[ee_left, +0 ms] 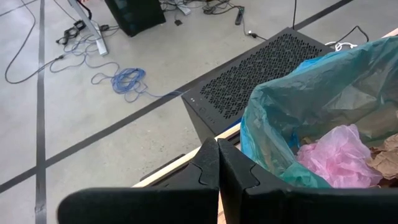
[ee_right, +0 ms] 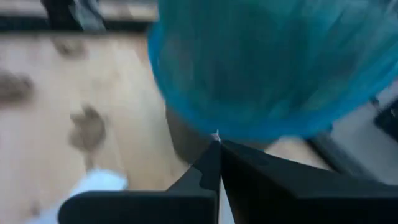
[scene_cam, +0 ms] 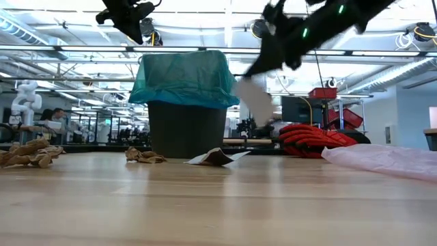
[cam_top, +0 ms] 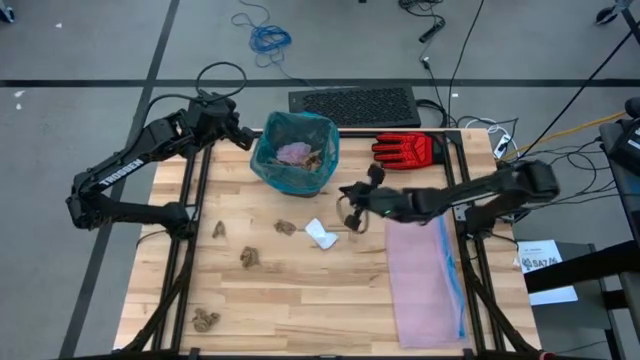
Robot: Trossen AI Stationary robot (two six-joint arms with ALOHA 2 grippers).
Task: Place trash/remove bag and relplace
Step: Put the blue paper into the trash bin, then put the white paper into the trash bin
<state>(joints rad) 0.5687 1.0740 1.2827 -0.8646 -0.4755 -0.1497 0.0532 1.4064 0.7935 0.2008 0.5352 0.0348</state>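
Note:
The bin's teal bag (cam_top: 295,152) lines a dark bin near the table's far edge and holds pink and brown trash (ee_left: 339,155). Brown wads (cam_top: 248,257) and a white scrap (cam_top: 320,233) lie on the table. My left gripper (cam_top: 245,140) hovers shut and empty beside the bin's left rim. My right gripper (cam_top: 348,197) is in the air right of the bin, pointing toward it. It is shut on a pale, blurred scrap (scene_cam: 254,96). The pink replacement bag (cam_top: 428,280) lies flat at the right. My right gripper pinches the pale scrap by its upper end (scene_cam: 263,74) between its two shut fingers, which slant down toward the bin. The scrap hangs below the fingers, clear of the table. Blur hides how much of it the fingers have.
A red glove (cam_top: 405,150) lies at the far right of the table. A black perforated case (cam_top: 353,103) stands on the floor behind the table, with cables around it. More brown wads lie at the near left (cam_top: 205,320).

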